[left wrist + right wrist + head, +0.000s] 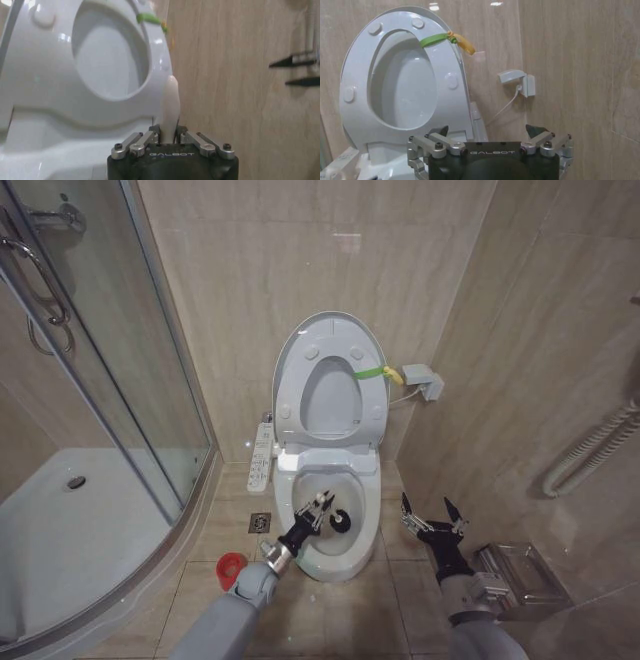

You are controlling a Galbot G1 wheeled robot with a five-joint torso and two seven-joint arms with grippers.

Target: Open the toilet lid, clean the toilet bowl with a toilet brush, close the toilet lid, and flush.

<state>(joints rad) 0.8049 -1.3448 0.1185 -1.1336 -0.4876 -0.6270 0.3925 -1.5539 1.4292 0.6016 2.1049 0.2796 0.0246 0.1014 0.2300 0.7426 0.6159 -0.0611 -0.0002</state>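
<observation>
Gripping the slim pale toilet brush [335, 520], left gripper [318, 508] reaches into the glossy oval toilet bowl [368, 510]; right gripper [432, 518] wide.

The left claw [320, 505] covered part of the toilet brush [339, 521]; beyond its fingertips only the dark head showed inside the toilet bowl [366, 520]. In the left wrist view the pale handle rose from between the jaws, its lower end hidden among them. The right claw's [487, 129] fingertips were partly hidden behind its own body in the right wrist view.
</observation>
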